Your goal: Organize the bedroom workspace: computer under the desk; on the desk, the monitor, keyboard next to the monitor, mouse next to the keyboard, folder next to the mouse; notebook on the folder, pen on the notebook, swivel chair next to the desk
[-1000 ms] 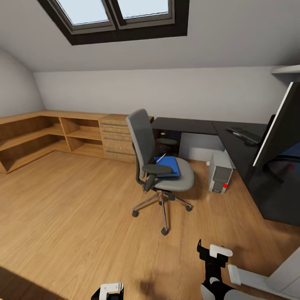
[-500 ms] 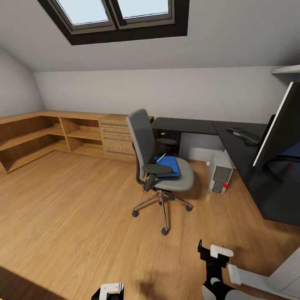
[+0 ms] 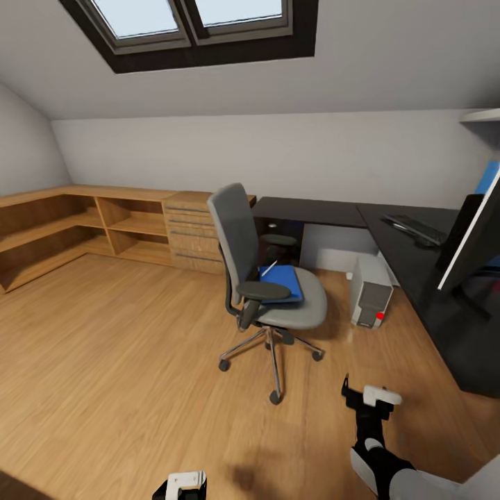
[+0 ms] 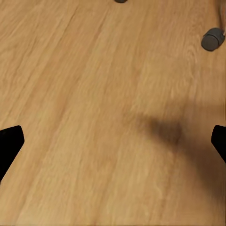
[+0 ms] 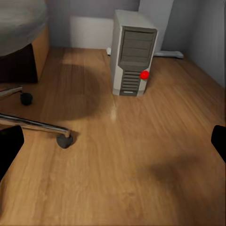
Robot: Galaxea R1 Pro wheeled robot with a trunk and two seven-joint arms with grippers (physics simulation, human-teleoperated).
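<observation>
The swivel chair [image 3: 267, 278] stands on the wood floor [image 3: 125, 361] with the blue folder [image 3: 283, 280] on its seat; the computer [image 3: 371, 300] sits under the black bench [image 3: 417, 264].

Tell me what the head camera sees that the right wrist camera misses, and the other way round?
Head view alone: the folder lying on the chair seat, the desk with the keyboard and monitor on it, wooden shelving and the skylight. Right wrist view alone: a close look at the computer's vented front panel. Both: the computer with its red dot, the chair's chrome legs and castors, and the wooden floor.
</observation>
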